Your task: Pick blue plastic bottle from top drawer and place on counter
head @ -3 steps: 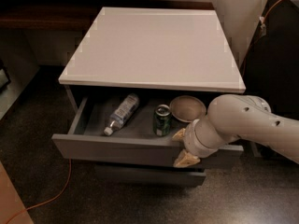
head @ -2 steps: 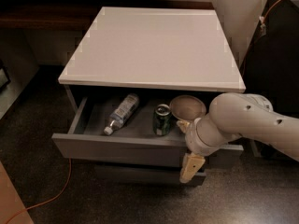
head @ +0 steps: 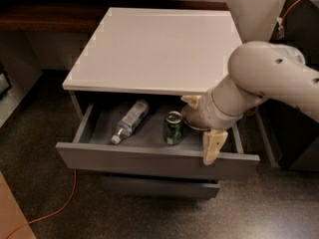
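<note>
Top drawer (head: pixel 149 158) stands open under the white desk (head: pixel 159 49). Water bottle (head: pixel 130 121) lies flat in the drawer's left half, long axis diagonal: white cap twd front-left, base twd back-right. Green can (head: pixel 173 127) stands upright just right of it, not touching. End effector (head: pixel 213 144) hangs over the drawer's front edge at right, well clear of the bottle; its fingers are apart. Step looks like approach, pre-grasp. Next move prob. needs a reach left past the can, closing across the bottle's axis.

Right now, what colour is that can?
Green can, camera view. End effector over top drawer, right side.
</note>
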`<state>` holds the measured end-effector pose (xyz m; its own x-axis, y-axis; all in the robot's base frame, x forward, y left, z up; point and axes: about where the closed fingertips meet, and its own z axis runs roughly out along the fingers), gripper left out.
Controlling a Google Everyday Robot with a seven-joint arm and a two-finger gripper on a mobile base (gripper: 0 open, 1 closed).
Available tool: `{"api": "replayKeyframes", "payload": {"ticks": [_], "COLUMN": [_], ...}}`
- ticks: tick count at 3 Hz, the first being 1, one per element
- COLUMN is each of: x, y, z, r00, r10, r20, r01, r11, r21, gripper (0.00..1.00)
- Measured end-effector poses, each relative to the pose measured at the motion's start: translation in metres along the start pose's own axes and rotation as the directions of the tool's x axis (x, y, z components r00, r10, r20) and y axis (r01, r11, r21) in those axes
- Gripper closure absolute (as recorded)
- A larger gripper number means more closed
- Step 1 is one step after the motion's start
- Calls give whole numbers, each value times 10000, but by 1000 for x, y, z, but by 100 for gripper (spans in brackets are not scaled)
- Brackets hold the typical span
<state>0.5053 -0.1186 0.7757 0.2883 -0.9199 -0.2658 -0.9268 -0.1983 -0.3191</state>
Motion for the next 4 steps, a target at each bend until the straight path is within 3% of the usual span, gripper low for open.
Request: {"api": "replayKeyframes", "payload": {"ticks": [1, 2, 3, 4], "x": [-24, -24, -33, -49], "y": [-26, -26, -32, -42], "z": [-9, -9, -5, 5], "r00": [9836, 9836, 9747, 9562], "r10": [-1803, -1803, -2236, -2926], "r20": [-32, -32, 40, 24], "r01": [1799, 1799, 2234, 2917], "r11": [9825, 9825, 9727, 9527], "r21": [-478, -478, -629, -850], "gripper": [0, 0, 0, 0]}}
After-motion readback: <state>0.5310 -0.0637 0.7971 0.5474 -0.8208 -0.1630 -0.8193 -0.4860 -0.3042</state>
